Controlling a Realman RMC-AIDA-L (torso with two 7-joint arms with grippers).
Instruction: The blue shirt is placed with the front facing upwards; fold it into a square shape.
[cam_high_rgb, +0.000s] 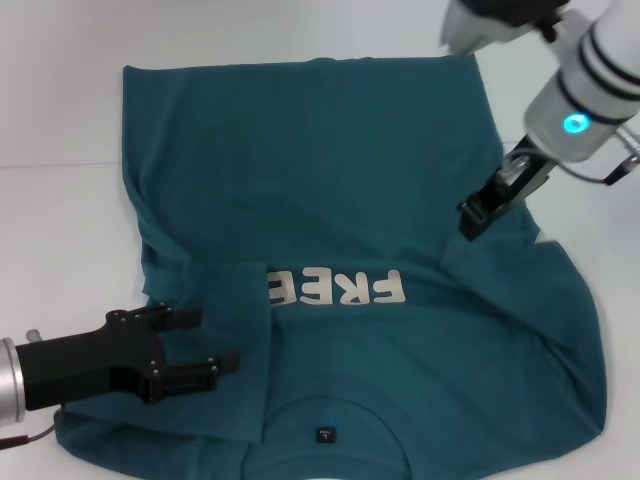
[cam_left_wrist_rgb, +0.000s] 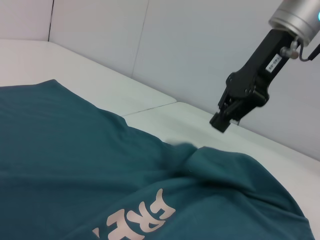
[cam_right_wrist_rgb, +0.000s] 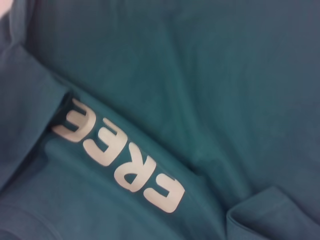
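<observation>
1. Lying front up on the white table (cam_high_rgb: 60, 110), the blue shirt (cam_high_rgb: 330, 170) has its hem on the far side and its neck label (cam_high_rgb: 324, 435) nearest the robot.
2. The shirt's left sleeve is folded inward, covering the end of the "FREE" lettering (cam_high_rgb: 335, 288).
3. The left gripper (cam_high_rgb: 205, 345) sits low over that folded sleeve, fingers parted and holding nothing.
4. The right gripper (cam_high_rgb: 475, 218) hangs well above the shirt's right side, near a raised fold; its fingertips appear drawn together, with no cloth visible between them.
</observation>
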